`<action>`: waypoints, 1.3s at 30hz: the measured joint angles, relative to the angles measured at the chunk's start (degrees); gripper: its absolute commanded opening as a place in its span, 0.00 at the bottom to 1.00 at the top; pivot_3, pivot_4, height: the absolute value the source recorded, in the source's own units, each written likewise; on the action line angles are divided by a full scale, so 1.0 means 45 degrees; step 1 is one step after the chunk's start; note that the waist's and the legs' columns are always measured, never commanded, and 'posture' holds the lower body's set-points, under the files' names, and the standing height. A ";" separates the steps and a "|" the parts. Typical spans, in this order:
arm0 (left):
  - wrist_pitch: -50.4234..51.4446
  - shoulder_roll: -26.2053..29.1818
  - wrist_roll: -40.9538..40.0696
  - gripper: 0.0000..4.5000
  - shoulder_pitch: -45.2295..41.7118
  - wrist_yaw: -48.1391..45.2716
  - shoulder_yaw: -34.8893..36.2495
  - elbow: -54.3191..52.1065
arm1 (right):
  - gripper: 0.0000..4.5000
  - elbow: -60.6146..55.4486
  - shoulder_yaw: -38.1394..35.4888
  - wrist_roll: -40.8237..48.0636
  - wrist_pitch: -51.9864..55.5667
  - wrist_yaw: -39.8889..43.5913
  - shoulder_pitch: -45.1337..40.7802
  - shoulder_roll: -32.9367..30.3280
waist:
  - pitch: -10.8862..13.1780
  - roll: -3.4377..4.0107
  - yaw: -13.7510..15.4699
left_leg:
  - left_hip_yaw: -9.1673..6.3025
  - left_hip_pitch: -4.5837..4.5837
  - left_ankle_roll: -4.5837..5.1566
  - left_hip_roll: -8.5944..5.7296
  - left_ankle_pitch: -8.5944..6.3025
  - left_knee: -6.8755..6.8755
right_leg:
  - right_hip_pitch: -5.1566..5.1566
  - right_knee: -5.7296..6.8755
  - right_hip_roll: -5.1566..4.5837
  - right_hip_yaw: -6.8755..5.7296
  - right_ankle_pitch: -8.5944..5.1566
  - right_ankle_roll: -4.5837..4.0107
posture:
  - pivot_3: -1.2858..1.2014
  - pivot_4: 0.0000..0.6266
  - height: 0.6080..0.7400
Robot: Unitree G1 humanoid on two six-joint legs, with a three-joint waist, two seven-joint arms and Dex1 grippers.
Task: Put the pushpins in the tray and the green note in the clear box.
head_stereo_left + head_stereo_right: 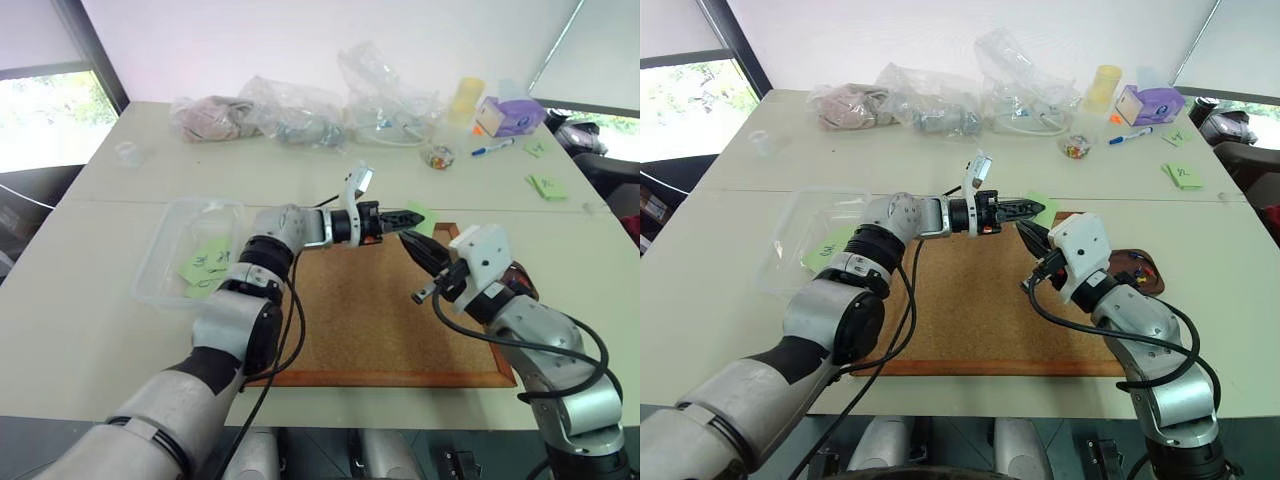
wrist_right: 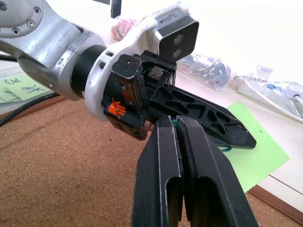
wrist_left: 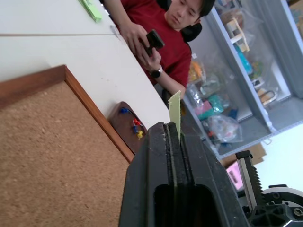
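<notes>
My left gripper [image 1: 418,218] reaches level over the far edge of the corkboard [image 1: 370,320], its two black fingers pressed together on one green note [image 3: 174,112] — in the left wrist view the thin green sheet stands up edge-on out of the seam between them. My right gripper [image 1: 1026,240] hangs above the same far part of the corkboard, just beside the left one, its two fingers closed tight; a small speck of green shows in the seam between them in the right wrist view, and I cannot tell what it is. The tray [image 1: 1137,271] lies on the table against the corkboard's right edge, and I count four pushpins [image 3: 136,126] in it: two blue, one red, one yellow. The clear box [image 1: 165,255] sits on the table off the corkboard's left edge, with what look like two green notes lying in it, scribbled in dark ink. Two more green notes lie on the table well beyond the corkboard's right corner, and a person in a red shirt sits past that edge, holding one phone — both hands on it.
</notes>
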 measured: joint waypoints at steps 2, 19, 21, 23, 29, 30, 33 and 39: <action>-0.0299 0.0037 0.0345 0.02 0.0003 -0.0025 -0.0170 0.0180 | 0.00 -0.0001 0.0043 -0.0050 -0.0021 -0.0006 0.0000 0.0001 | 0.0000 0.0000 -0.0005 | 0.0000 0.0000 0.0000 0.0000 0.0000 0.0000 | 0.0000 0.0000 0.0000 0.0000 0.0000 0.0000 | 0.52 0.24 0.98; 0.0121 0.1105 0.0378 0.02 0.4657 -0.0381 -0.1684 -0.7641 | 0.00 0.3726 -0.3024 -0.1610 -0.0108 -0.3244 0.1136 0.0939 | -0.0011 0.0025 0.0006 | 0.0027 0.0009 -0.0009 0.0005 0.0005 0.0006 | 0.0003 0.0026 -0.0010 0.0010 0.0021 0.0035 | 0.52 0.24 0.98; 0.0255 0.0976 0.0330 0.02 0.5126 0.0076 -0.1757 -0.8656 | 0.00 0.4427 -0.2959 -0.1907 -0.0368 -0.3230 0.1157 0.0849 | -0.0011 0.0025 -0.0002 | 0.0020 0.0010 -0.0009 0.0005 0.0005 0.0013 | 0.0004 0.0026 -0.0009 0.0013 0.0021 0.0035 | 0.52 0.24 0.98; 0.0418 0.0858 0.0142 0.02 0.5603 0.0439 -0.1918 -0.9860 | 0.00 0.5356 -0.2914 -0.2243 -0.0671 -0.3187 0.1194 0.0498 | -0.0014 0.0030 -0.0012 | 0.0020 0.0016 -0.0008 0.0003 0.0005 0.0013 | 0.0008 0.0026 -0.0008 0.0021 0.0022 0.0037 | 0.52 0.24 0.98; 0.0737 0.0712 -0.0080 0.02 0.6125 0.1216 -0.2033 -1.1147 | 0.00 0.6204 -0.3012 -0.2528 -0.1148 -0.2819 0.1313 -0.0004 | -0.0023 0.0045 -0.0017 | 0.0014 0.0021 -0.0008 0.0004 0.0005 0.0012 | 0.0012 0.0026 0.0001 0.0021 0.0029 0.0050 | 0.52 0.24 0.98; 0.0772 0.0754 -0.0152 0.02 0.6191 0.1283 -0.2038 -1.1225 | 0.00 0.6283 -0.3039 -0.2526 -0.1213 -0.2757 0.1323 -0.0010 | -0.0022 0.0046 -0.0018 | 0.0014 0.0023 -0.0008 0.0004 0.0005 0.0012 | 0.0012 0.0026 0.0001 0.0021 0.0029 0.0051 | 0.52 0.24 0.98; 0.0826 0.0960 -0.0256 0.00 0.6309 0.1409 -0.2039 -1.1266 | 0.13 0.6361 -0.3100 -0.2523 -0.1360 -0.2632 0.1378 -0.0012 | -0.0023 0.0046 -0.0018 | 0.0012 0.0024 -0.0009 0.0005 0.0005 0.0012 | 0.0013 0.0026 0.0003 0.0020 0.0029 0.0051 | 0.52 0.24 0.98; 0.0818 0.1013 -0.0280 0.00 0.6309 0.1484 -0.2074 -1.1265 | 0.81 0.6573 -0.3381 -0.2467 -0.1400 -0.2567 0.1373 0.0000 | -0.0023 0.0046 -0.0003 | 0.0014 0.0023 -0.0009 0.0002 0.0005 0.0015 | 0.0016 0.0024 0.0001 0.0021 0.0030 0.0052 | 0.52 0.24 0.98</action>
